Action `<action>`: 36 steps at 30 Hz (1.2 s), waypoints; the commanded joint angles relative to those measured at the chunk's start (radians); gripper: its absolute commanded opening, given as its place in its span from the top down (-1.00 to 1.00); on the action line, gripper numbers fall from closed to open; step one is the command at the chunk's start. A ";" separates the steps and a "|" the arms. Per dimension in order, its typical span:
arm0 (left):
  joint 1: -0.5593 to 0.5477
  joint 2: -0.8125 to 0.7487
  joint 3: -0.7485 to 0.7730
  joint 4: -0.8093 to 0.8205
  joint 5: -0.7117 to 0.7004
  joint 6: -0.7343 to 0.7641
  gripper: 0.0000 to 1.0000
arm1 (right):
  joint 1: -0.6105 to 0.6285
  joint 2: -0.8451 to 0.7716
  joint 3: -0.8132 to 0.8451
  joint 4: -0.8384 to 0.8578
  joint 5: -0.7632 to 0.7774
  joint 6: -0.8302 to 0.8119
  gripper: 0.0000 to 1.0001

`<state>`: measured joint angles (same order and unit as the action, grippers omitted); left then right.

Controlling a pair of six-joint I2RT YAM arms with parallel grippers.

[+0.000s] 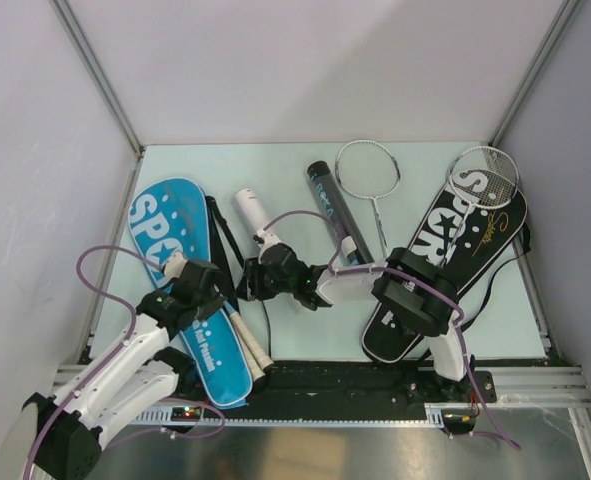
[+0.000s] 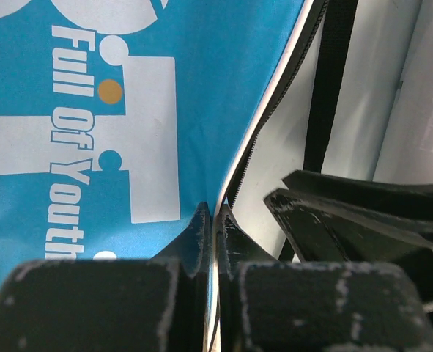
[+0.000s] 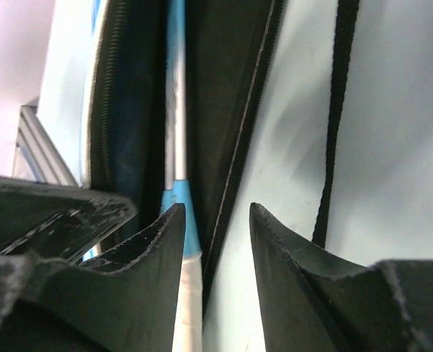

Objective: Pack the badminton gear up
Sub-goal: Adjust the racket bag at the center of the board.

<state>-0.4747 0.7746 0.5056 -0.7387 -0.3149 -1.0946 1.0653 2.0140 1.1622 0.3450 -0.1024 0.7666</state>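
The left gripper is pinched together on the edge of the blue cover, with the white-piped rim caught between its tips; the cover lies flat on the left side of the table, printed face up. The right gripper comes across from the right and sits at the same cover, just beside the left one; its fingers stand apart, one on each side of the cover's black open lip, and are not clamped on anything that shows. Inside that opening a light-blue racket shaft runs down to a white grip; from above, white handles stick out of the cover's near end. A black strap lies on the table just beside the cover.

Behind the two grippers a white tube lies tilted on the table; to its right lies a black tube, also on a slant. A silver racket rests just beside the black tube, its head toward the far wall. On the right lies the black cover — its middle is hidden under the right arm; a second racket rests with its head on the far end of that cover.
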 commanded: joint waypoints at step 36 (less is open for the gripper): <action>0.001 -0.096 0.099 0.117 -0.088 0.132 1.00 | -0.032 -0.081 0.198 -0.190 0.234 -0.260 1.00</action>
<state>-0.4801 0.6922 0.5312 -0.6701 -0.3042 -1.0451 1.0458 2.0491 1.3544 0.1658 0.0639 0.5980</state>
